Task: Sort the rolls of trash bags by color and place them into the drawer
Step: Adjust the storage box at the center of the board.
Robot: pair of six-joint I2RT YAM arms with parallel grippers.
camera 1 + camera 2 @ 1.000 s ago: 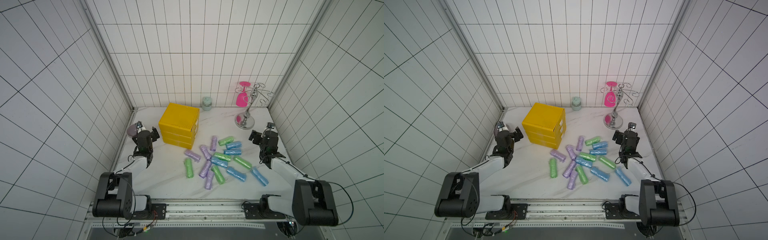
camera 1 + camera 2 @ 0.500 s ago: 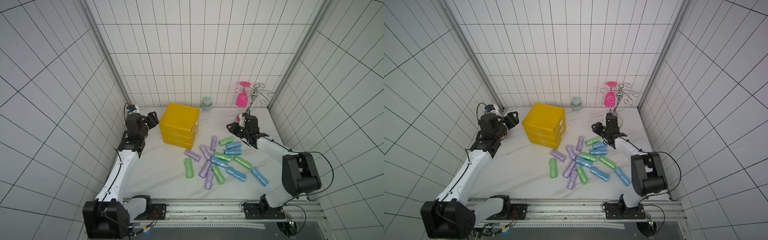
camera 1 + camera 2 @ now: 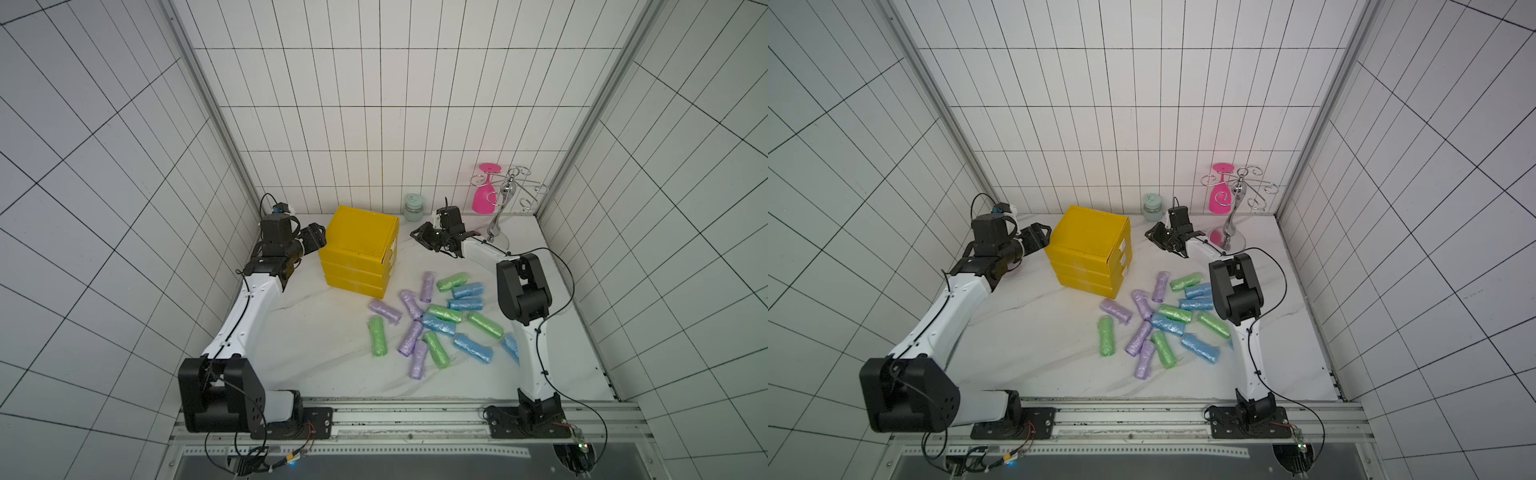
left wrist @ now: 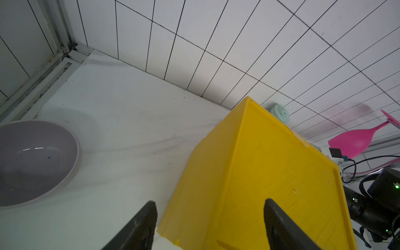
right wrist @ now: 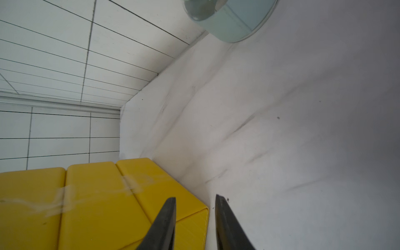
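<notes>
Flanking yellow drawer unit [image 3: 359,245], left end effector [image 3: 317,236] and right end effector [image 3: 419,237] gape apart

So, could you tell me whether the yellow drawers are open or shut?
Shut. In both top views all three drawers sit flush in the yellow unit, none pulled out; the rolls lie on the table.

Both arms have stretched out, left claw [image 3: 319,239] and right claw [image 3: 417,239] now flanking the yellow drawers [image 3: 357,237].
</notes>
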